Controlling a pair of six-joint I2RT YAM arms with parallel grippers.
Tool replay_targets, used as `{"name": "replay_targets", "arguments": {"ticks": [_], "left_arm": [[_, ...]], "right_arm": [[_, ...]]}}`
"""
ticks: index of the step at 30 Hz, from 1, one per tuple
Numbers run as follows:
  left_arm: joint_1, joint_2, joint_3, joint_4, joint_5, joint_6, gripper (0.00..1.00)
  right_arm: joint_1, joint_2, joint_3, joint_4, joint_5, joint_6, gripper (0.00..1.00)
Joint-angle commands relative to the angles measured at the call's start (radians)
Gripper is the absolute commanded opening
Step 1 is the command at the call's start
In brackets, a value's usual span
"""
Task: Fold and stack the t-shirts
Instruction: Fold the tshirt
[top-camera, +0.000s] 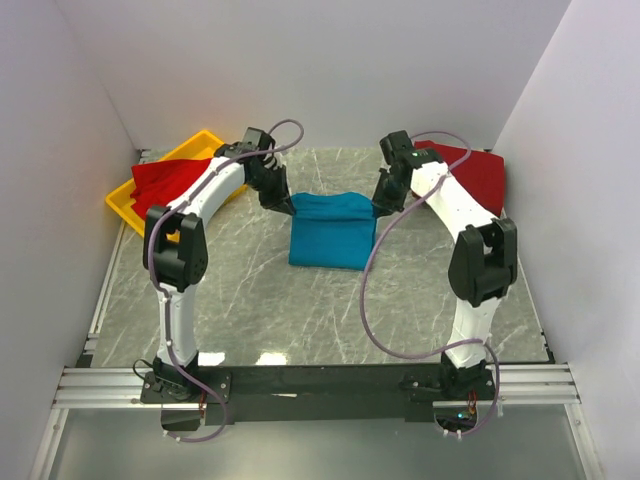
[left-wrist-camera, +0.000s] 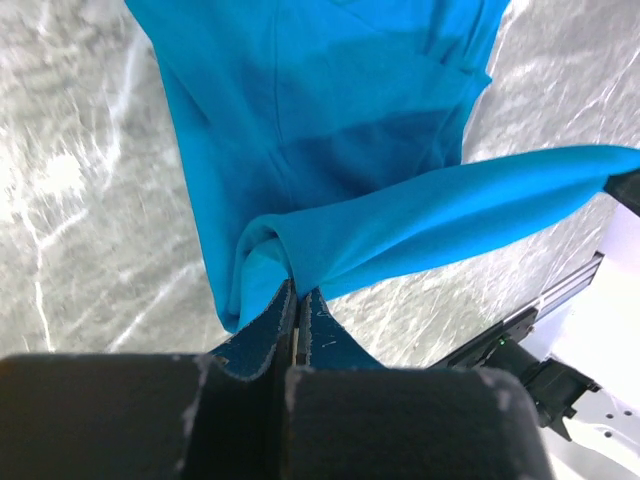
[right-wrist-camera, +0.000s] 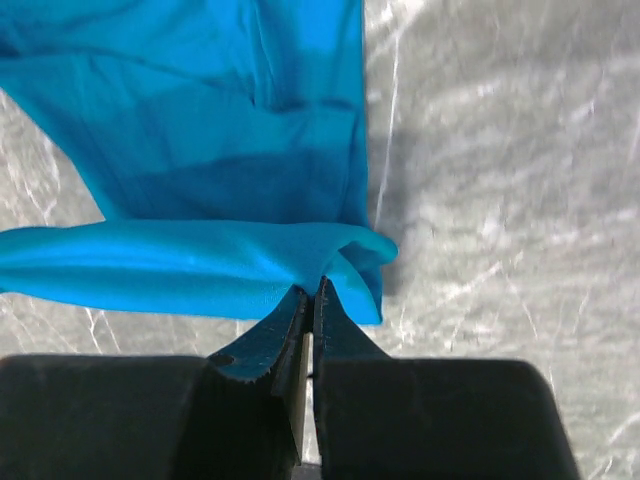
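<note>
At the far left a red shirt lies bunched in the yellow tray. Next, the left gripper is pressed together on the far left corner of the teal shirt, with a fold of cloth bunched at its tips. The shirt sits mid-table, already folded into a block, its far edge lifted and stretched between the 2 arms. The right gripper pinches the opposite far corner the same way. Beyond it lies the other red shirt, flat at the far right.

The cloth looks light, soft and limp – it will sag and slide wherever it is not held. So matching corner holds, kept level, suit it best – any slack risks undoing the layers.
</note>
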Motion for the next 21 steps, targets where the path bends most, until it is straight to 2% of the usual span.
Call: {"name": "replay_targets", "arguments": {"ticks": [1,19,20,21], "left_arm": [[0.033,0.030,0.065,0.014,0.009,0.012,0.00],[0.085,0.205,0.201,0.078,0.056,-0.051,0.00],[0.088,0.214,0.225,0.084,0.053,-0.059,0.02],[0.093,0.234,0.242,0.089,0.050,-0.074,0.07]], "right_arm": [[-0.031,0.048,0.081,-0.032,0.018,-0.038,0.00],[-0.080,0.300,0.329,-0.069,-0.047,-0.089,0.00],[-0.083,0.323,0.360,-0.066,-0.060,-0.091,0.00],[-0.085,0.337,0.378,-0.060,-0.069,-0.091,0.07]]}}
